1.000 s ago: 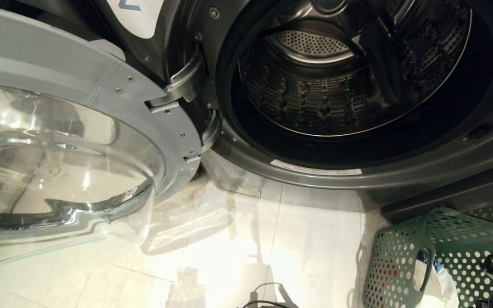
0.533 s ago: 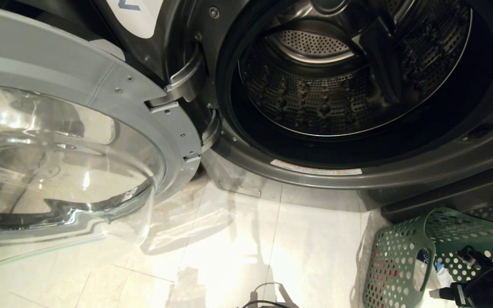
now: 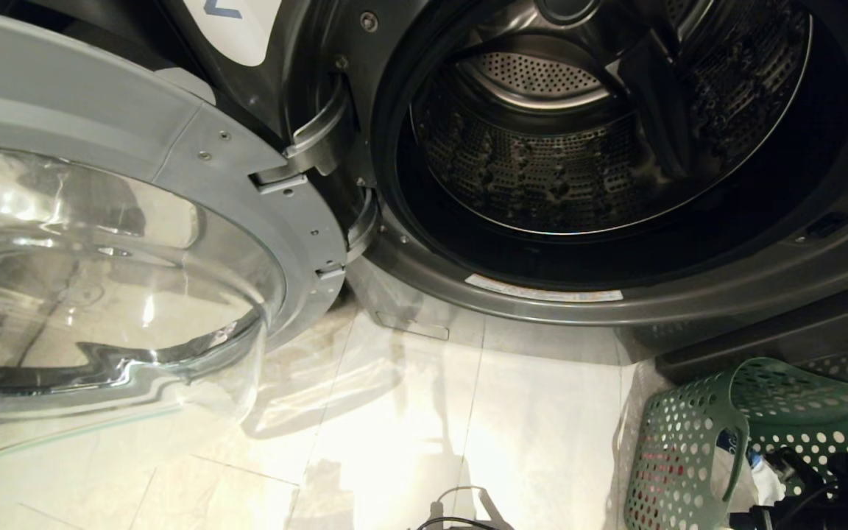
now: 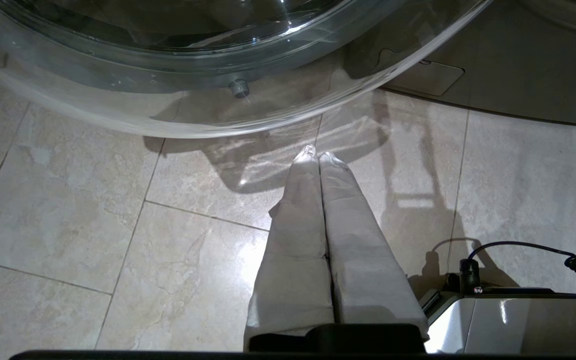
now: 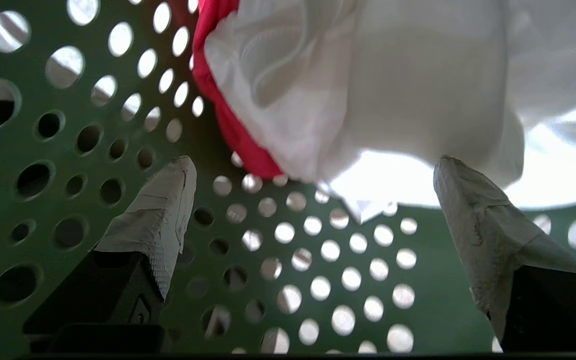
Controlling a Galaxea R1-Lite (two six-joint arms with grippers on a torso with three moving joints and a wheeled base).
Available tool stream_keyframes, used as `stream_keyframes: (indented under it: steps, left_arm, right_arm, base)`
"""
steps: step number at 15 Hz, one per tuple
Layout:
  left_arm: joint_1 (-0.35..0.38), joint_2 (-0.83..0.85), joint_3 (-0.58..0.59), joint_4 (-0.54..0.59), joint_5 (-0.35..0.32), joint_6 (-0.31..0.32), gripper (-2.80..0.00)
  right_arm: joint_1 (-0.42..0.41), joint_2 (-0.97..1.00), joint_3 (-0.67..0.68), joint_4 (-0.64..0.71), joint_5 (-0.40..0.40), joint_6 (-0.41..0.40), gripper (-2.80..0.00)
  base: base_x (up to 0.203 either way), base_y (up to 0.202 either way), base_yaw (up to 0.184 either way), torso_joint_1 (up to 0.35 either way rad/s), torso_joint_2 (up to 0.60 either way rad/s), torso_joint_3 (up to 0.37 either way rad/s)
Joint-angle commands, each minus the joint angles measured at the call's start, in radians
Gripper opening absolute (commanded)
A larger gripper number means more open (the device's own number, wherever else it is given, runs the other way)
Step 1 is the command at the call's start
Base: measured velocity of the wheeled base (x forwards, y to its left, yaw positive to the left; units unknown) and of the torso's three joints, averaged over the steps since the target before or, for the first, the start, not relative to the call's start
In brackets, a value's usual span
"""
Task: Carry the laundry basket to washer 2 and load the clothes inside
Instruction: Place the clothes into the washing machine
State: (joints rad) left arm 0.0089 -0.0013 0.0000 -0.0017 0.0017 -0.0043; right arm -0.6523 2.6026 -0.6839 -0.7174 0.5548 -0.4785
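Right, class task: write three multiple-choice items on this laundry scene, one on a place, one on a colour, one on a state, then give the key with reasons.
1. Where does the laundry basket stand?
A. inside the drum
B. on the floor, below and to the right of the washer opening
C. on top of the washer

2. What colour is the garment beside the white garment?
A. pink-red
B. black
C. purple

3. How is the door of washer 2?
A. shut
B. removed
C. swung open

Key: B, its wall rises from the tiles; A, the pink-red garment shows at the white one's edge; C, the drum is exposed.
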Motion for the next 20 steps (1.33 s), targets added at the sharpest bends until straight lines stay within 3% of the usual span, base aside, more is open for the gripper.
stream_keyframes:
  steps: [1,5,11,20]
  left_arm:
    - [0.0,0.001,0.0,-0.001,0.001,0.0,-2.8]
    - [0.0,0.001,0.0,0.0,0.0,0.0,-2.8]
    - [0.0,0.001,0.0,-0.001,0.001,0.0,-2.8]
    - [0.0,0.001,0.0,-0.001,0.001,0.0,-2.8]
  right_arm:
    - [0.006,0.086,0.002,-0.141,0.008,-0.001,0.0]
    - [0.046,0.159,0.006,-0.389,0.006,0.0,0.0]
    - [0.127,0.211,0.013,-0.64,-0.007,0.004,0.0]
    - [0.17,0.371,-0.051,-0.714,-0.183,0.021,0.0]
  base:
    - [0.0,0.0,0.0,0.0,0.0,0.0]
    - [0.0,0.0,0.0,0.0,0.0,0.0]
    - [0.0,0.0,0.0,0.0,0.0,0.0]
    - [0.0,0.0,0.0,0.0,0.0,0.0]
